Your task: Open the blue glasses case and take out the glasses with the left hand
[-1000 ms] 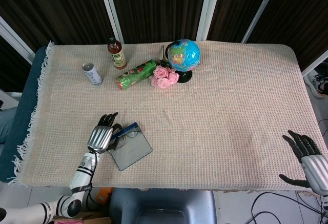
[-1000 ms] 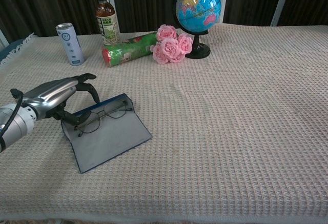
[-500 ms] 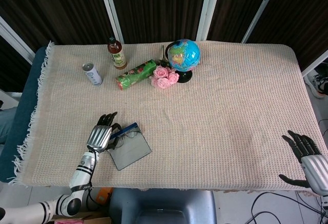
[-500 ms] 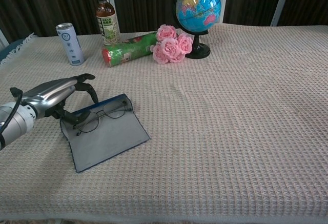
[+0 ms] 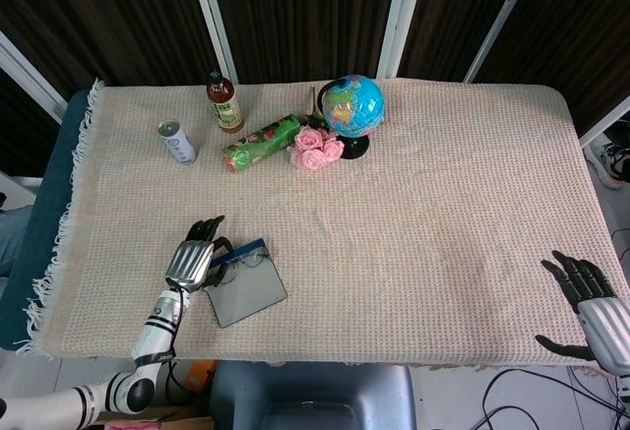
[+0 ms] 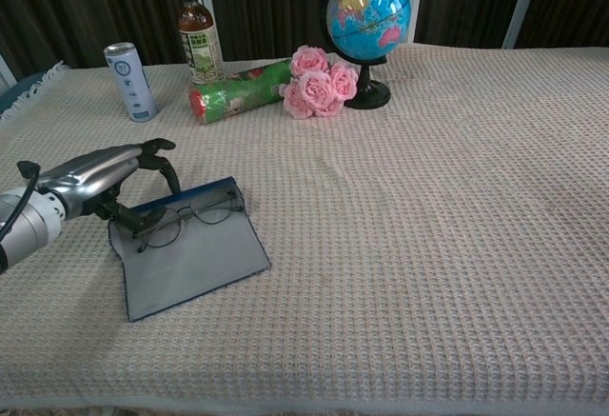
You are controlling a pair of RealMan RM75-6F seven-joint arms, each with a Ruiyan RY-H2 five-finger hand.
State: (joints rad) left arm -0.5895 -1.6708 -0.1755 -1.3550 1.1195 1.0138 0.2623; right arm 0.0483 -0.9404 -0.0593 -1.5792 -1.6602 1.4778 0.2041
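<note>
The blue glasses case lies open near the table's front left, grey lining up, its blue flap standing along the far side. Thin-framed glasses rest inside against that flap. My left hand arches over the case's left end and grips it, fingertips curled down at the flap and thumb below. In the head view the left hand sits left of the case and the glasses. My right hand hangs over the table's front right corner, fingers spread, holding nothing.
At the back stand a silver can, a brown bottle, a lying green roll, pink roses and a globe. A beige woven cloth covers the table.
The left hand has stayed in place, and the open case has slid and turned left. The glasses stay inside. The right hand has not moved.
</note>
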